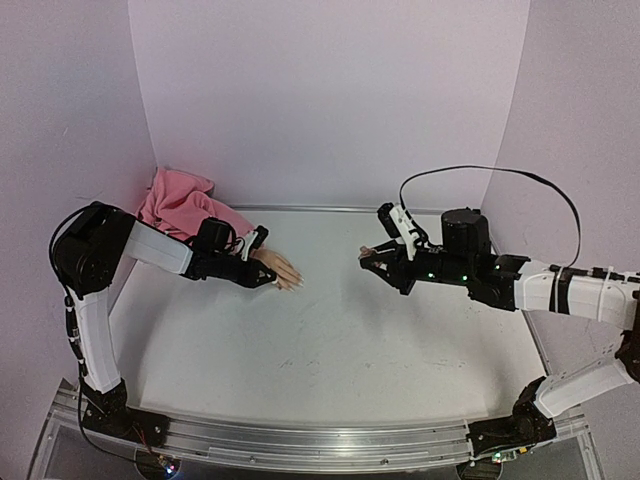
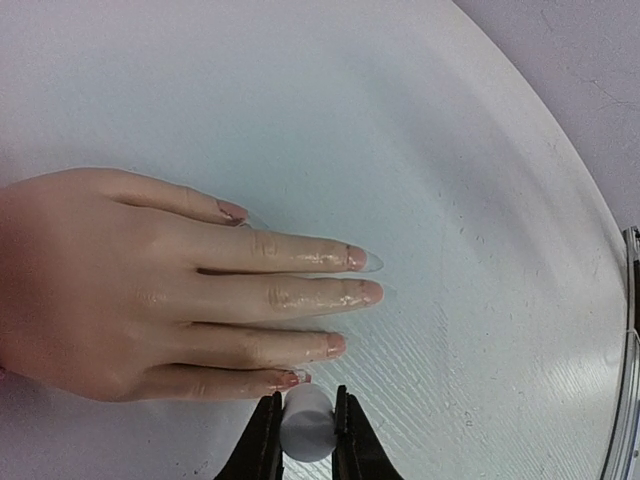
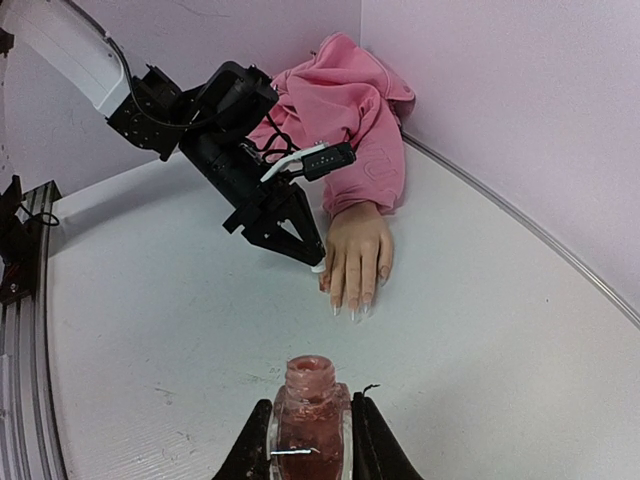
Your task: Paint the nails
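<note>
Hand (image 1: 278,268): mannequin, lying palm down on the table (image 1: 330,350), fingers pointing toward the right arm.
Sleeve (image 1: 175,200): pink, bunched in the back-left corner against the wall.
Nails (image 2: 357,258): at the fingertips, low against the tabletop; long, pointed and pinkish, with glossy streaks along two middle fingers.
Left claw (image 2: 305,408): clenched on a small white cap (image 2: 307,432), just beside the tip of the nearest finger.
Right claw (image 3: 308,425): grasping an uncapped bottle (image 3: 308,395) of reddish polish, well apart from the hand and facing it.
</note>
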Available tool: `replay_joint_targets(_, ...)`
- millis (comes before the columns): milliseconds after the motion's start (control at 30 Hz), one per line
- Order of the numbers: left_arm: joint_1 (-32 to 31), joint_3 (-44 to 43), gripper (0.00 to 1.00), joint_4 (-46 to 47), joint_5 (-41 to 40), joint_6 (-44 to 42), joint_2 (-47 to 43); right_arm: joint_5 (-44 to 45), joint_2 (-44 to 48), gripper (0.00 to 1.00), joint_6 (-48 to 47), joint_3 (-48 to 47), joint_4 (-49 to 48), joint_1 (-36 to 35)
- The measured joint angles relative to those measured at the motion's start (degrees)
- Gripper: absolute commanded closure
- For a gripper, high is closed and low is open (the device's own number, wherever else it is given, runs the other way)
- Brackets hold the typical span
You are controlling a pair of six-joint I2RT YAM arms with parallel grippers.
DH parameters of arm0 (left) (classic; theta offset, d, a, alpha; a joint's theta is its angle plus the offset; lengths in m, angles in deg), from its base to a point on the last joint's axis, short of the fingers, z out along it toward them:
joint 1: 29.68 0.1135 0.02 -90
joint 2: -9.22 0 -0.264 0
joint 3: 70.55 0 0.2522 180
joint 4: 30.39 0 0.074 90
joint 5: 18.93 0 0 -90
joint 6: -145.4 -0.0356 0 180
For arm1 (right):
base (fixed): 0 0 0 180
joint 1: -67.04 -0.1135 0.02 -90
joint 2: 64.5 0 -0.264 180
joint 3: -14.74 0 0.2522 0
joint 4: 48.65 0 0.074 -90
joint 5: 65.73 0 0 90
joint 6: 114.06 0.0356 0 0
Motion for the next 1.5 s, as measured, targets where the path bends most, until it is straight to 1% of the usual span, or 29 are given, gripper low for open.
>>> replay_joint_targets(667,0.11,2.4,1.0,4.39,-1.11,0.79,-0.66,-0.24,-0.35,1.0,0.0,0.0,-0.02,0.0)
replay_joint_targets(1500,0.9,2.45,1.0,4.5,-0.44,1.79,-0.66,-0.81,-0.74,1.0,0.0,0.0,0.0,0.0)
